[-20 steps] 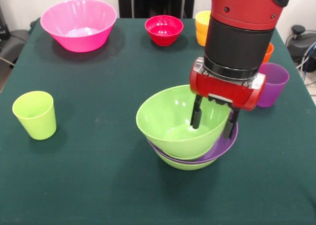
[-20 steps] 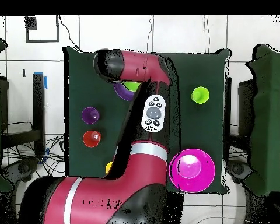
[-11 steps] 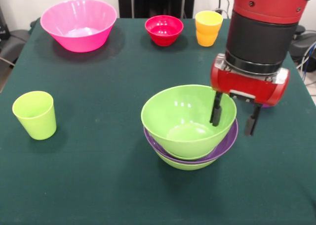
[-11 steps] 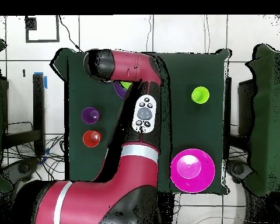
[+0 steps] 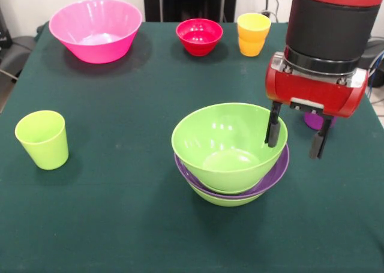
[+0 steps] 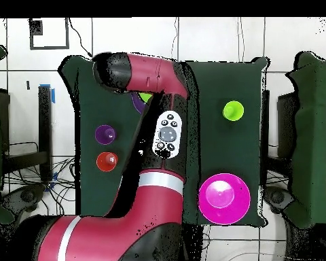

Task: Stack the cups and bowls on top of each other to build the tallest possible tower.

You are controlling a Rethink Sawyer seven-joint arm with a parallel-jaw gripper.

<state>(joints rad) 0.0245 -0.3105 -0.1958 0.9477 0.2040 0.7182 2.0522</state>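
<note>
The hand [image 5: 298, 138] has been lifted clear of the large green bowl [image 5: 228, 146], fingers spread and empty. That bowl is now left nested on the purple bowl [image 5: 273, 176]; the pink bowl [image 5: 96, 30] is judged next.

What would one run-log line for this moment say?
gripper: open, empty, beside stack | stack: green bowl in purple bowl on green bowl | pink bowl: apart, unstacked
</note>
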